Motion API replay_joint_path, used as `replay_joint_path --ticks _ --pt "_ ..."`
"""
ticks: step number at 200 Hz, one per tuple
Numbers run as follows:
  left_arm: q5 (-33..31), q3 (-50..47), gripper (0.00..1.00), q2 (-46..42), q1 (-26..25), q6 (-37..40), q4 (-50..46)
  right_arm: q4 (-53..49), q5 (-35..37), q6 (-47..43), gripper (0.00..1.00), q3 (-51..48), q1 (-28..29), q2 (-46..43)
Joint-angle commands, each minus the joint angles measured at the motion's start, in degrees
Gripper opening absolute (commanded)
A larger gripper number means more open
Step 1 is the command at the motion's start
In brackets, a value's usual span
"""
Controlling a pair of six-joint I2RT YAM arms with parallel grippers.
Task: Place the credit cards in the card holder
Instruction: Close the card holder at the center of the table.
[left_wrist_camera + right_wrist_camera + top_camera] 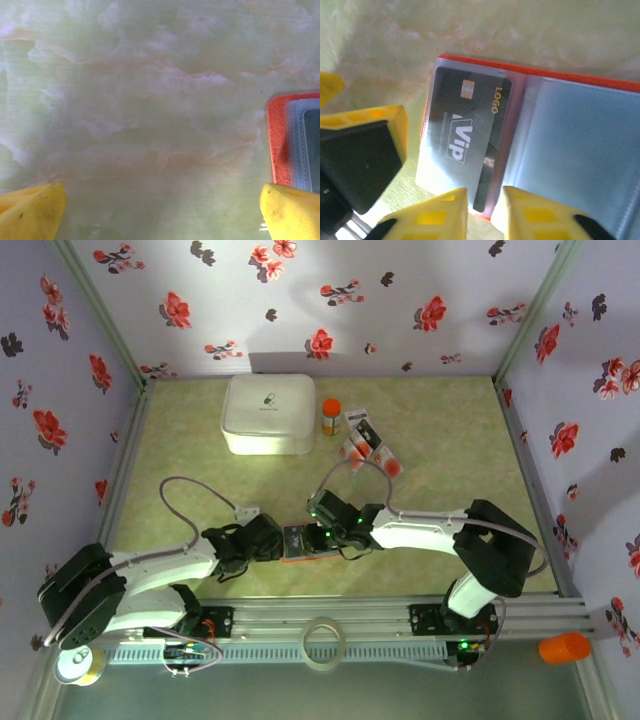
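Overhead camera looks down; close wrist cameras share the card holder (575, 145).

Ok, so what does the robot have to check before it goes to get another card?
1. The dark card lies on the left page of the card holder: ok.
2. That card is pushed fully into its pocket: cannot tell.
3. The right tool is not pinching the card, jaws a little apart: ok.
4. The left tool is wide open, one finger beside the holder's orange edge: ok.
5. The holder lies open and flat on the table: ok.
6. More credit cards wait at the back near the orange bottle: ok.
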Motion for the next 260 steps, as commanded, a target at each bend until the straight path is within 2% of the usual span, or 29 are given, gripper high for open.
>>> replay_joint_path --ticks 1,35,57,110,189,220,241,260 --pt "-0.5 -0.6 1.0 -2.4 -0.2 -0.6 -3.7 -5.2 4.1 -2.4 0.33 1.8 0.1 -3.5" --pt "-1.4 -0.6 1.0 -6.8 -0.2 -0.5 -5.8 -13.6 10.9 -4.9 0.47 2.1 -1.3 -9.3" --pt "-1.7 -0.7 1.0 -9.8 0.0 -0.3 -6.2 -15.7 12.1 -5.6 0.56 0.1 -3.7 -12.8" --pt "-1.9 1.4 1.0 -11.3 0.6 1.7 -6.1 -13.0 10.4 -4.8 0.61 -6.5 -8.6 -16.2" --pt "-0.6 5.5 1.0 -4.8 0.8 3.9 -2.6 -7.0 7.1 -3.4 0.6 -6.7 -8.5 -12.3" --pt "-0.5 6.7 1.0 -3.1 0.9 4.6 -1.6 -6.6 7.9 -3.8 0.58 -5.7 -8.6 -9.7" --pt "-0.5 6.8 1.0 -2.5 0.9 4.6 -0.6 -7.2 9.5 -4.3 0.52 -5.3 -8.6 -8.7" --pt "-0.2 6.9 1.0 -1.8 1.0 4.6 0.0 -8.3 11.1 -4.9 0.42 -4.9 -8.7 -8.0"
